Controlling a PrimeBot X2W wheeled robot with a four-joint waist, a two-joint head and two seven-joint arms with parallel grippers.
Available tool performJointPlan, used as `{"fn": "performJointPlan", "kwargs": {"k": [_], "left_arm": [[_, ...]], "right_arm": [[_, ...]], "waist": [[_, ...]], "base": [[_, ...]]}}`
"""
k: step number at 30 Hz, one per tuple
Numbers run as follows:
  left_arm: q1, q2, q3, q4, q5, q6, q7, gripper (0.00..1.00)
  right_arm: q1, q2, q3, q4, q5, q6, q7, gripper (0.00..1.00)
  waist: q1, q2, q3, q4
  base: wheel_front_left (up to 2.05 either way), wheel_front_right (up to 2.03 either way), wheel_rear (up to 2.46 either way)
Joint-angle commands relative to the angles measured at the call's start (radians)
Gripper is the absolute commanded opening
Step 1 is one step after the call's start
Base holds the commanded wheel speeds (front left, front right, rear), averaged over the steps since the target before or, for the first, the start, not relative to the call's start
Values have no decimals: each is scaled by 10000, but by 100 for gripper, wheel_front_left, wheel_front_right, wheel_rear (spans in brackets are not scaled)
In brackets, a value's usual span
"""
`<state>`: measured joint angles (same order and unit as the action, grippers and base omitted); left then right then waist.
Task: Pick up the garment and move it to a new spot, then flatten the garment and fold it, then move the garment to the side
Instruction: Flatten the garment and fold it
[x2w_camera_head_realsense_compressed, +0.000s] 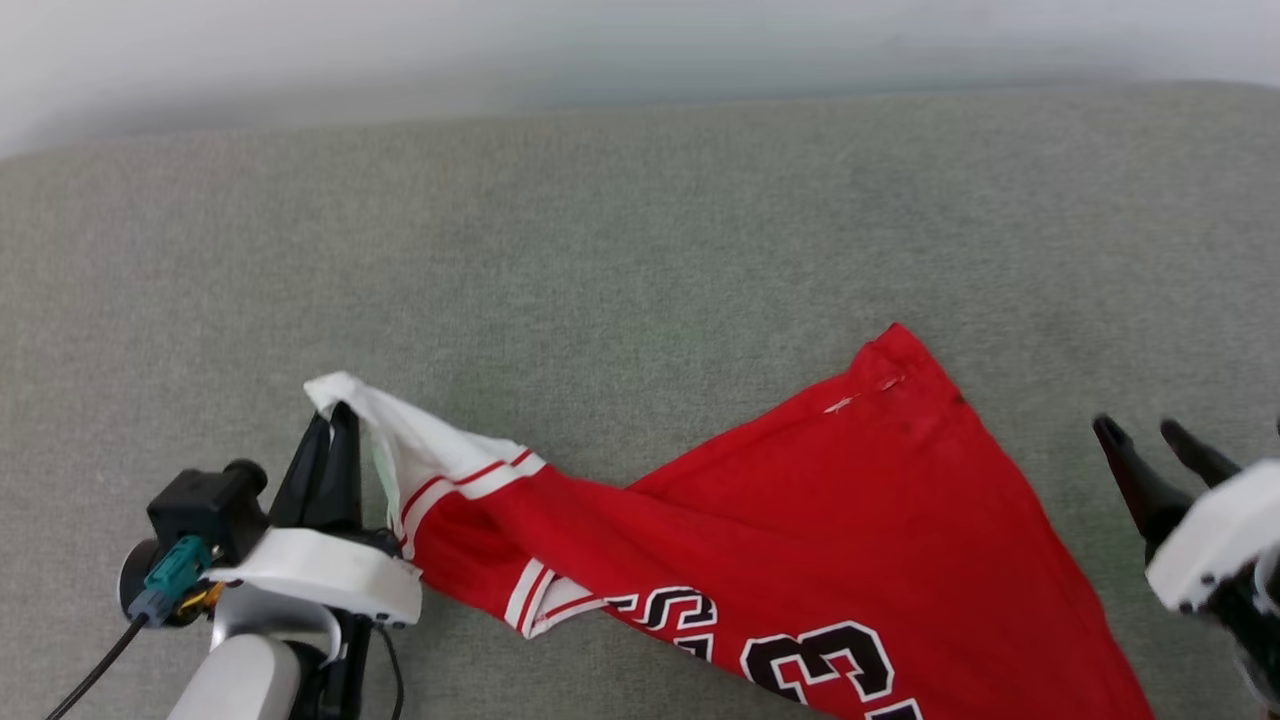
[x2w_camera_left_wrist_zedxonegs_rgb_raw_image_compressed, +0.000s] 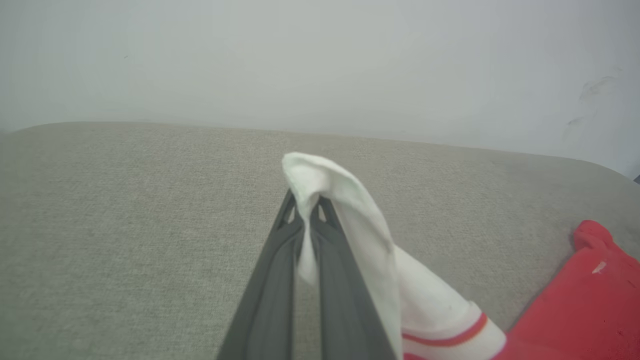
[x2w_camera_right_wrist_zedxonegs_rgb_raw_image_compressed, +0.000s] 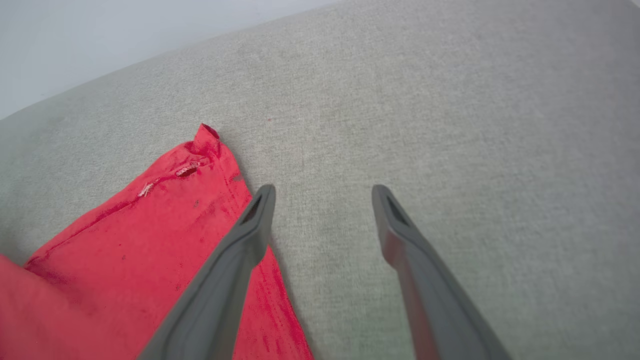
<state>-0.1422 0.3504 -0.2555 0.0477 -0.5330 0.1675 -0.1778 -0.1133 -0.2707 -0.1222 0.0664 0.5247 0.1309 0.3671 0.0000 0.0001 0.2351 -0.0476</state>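
The garment (x2w_camera_head_realsense_compressed: 800, 520) is a red jersey with black, white-outlined print, spread across the lower middle of the grey cloth surface (x2w_camera_head_realsense_compressed: 640, 230) in the head view. Its white, red-striped sleeve end (x2w_camera_head_realsense_compressed: 420, 445) stretches left to my left gripper (x2w_camera_head_realsense_compressed: 335, 420), which is shut on it. In the left wrist view the white cloth (x2w_camera_left_wrist_zedxonegs_rgb_raw_image_compressed: 345, 210) folds over the closed fingertips of that gripper (x2w_camera_left_wrist_zedxonegs_rgb_raw_image_compressed: 305, 207). My right gripper (x2w_camera_head_realsense_compressed: 1150, 435) stands open at the right, just off the garment's right edge (x2w_camera_right_wrist_zedxonegs_rgb_raw_image_compressed: 150, 240); the gripper (x2w_camera_right_wrist_zedxonegs_rgb_raw_image_compressed: 322, 192) holds nothing.
The grey padded surface runs back to a pale wall (x2w_camera_head_realsense_compressed: 640, 50). Bare fabric lies beyond the garment and to the right of it (x2w_camera_right_wrist_zedxonegs_rgb_raw_image_compressed: 450, 150). A black cable (x2w_camera_head_realsense_compressed: 90, 670) hangs by my left wrist.
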Motion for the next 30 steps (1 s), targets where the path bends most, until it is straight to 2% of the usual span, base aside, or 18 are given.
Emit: {"fn": "performJointPlan", "kwargs": {"k": [1,5,8,11,17,22,23,24,25,26,27,30], "left_arm": [[-297,-52,-78,-119,121,13,-46,0],[-692,-167,-234,-346,241,8,-73,0],[-974,-267,-386,-457,352,-34,-101,0],[-1254,-364,-538,-547,455,-74,-173,0],[-1784,-589,-789,-514,576,-199,-301,0],[-1935,-686,-896,-360,615,-248,-396,0],[-1937,-701,-909,-317,598,-251,-419,0],[-1939,-727,-930,-275,579,-270,-439,0],[-1932,-745,-945,-234,556,-291,-459,0],[-1932,-745,-945,-234,556,-291,-459,0],[-1924,-749,-948,-197,538,-302,-475,0],[-1905,-754,-927,-58,476,-322,-477,0]], "right_arm": [[-671,-337,393,91,236,-4,621,100],[-1920,-895,1085,117,646,-4,2646,100],[-2751,-1125,1464,142,821,-4,4284,100],[-3436,-1286,1831,220,804,-4,5443,100],[-4470,-1431,2797,699,794,-4,6431,100],[-4491,-1356,3684,1696,922,-4,6938,100],[-4444,-1339,3838,1852,980,-4,7022,88],[-4389,-1324,4005,2004,1048,-4,7114,39],[-4379,-1333,4177,2074,1081,-1,7124,20],[-4379,-1333,4177,2074,1081,-1,7124,20],[-4374,-1332,4283,2126,1158,1,7088,0],[-4500,-1416,4492,2163,1325,10,6867,0]], "waist": [[0,-1,450,247],[0,-1,975,474],[0,-1,1337,669],[0,-1,1715,885],[0,-1,2289,1252],[0,-1,2359,1436],[0,-1,2352,1467],[0,-1,2327,1503],[0,-1,2293,1534],[0,-1,2293,1534],[0,-1,2268,1552],[0,-1,2128,1582]], "base": [[0,0,0],[0,0,0],[0,0,0],[0,0,0],[0,0,0],[0,0,0],[0,0,0],[0,0,0],[0,0,0],[0,0,0],[0,0,0],[0,0,0]]}}
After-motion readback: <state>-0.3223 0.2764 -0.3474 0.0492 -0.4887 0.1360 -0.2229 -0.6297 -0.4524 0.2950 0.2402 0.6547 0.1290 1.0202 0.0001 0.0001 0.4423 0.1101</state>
